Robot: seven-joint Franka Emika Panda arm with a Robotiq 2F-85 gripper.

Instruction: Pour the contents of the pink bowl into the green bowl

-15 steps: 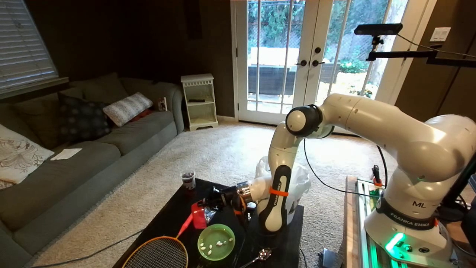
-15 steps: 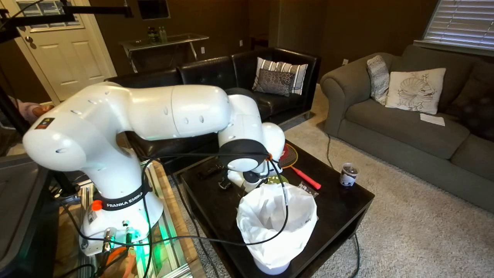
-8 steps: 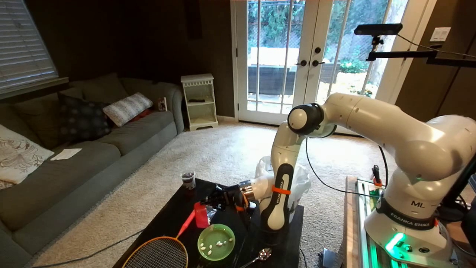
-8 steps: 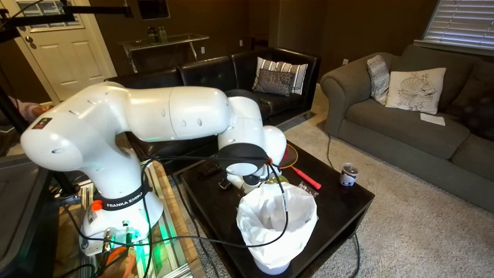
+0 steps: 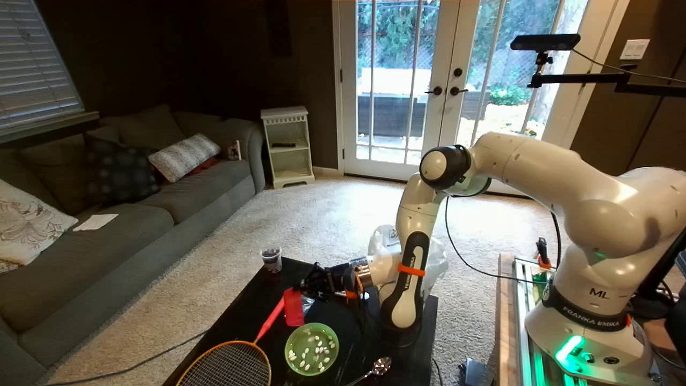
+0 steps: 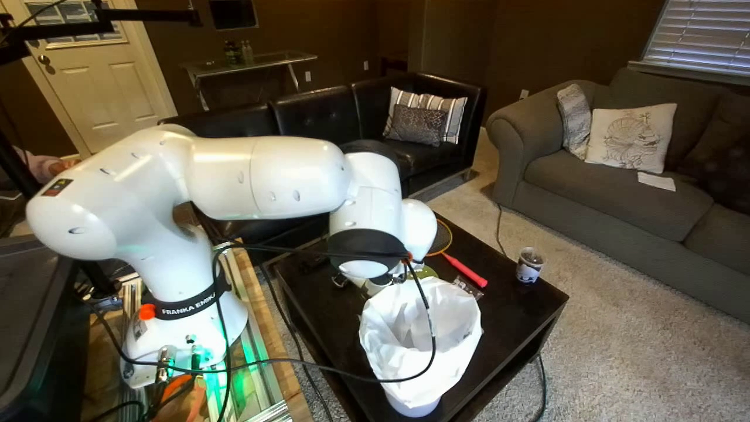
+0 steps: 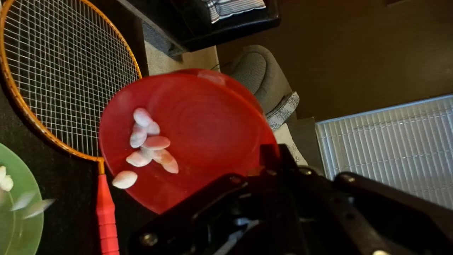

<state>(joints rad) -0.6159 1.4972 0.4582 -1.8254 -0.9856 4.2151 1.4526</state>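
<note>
Claw (image 7: 276,155) pinches the rim of the pink bowl (image 7: 208,124): in the wrist view its dark fingers stand almost together, with only the thin wall of the bowl between them. This bowl is strongly tilted. Several pale bits (image 7: 155,142) are gathered inside it, on the side which faces the green bowl (image 7: 29,226), one more bit is at the lip, and some blurred ones show over the green bowl. In an exterior view, the green bowl stands between the left and the right edge of the black table (image 5: 410,359), touching neither, with many bits scattered in it. The pink bowl is near it, toward the corner where the cup (image 5: 271,261) stands; the two bowls do not touch. The racket (image 5: 225,367) lies near the left edge, and a metal spoon (image 5: 380,366) is close to the right edge.
</note>
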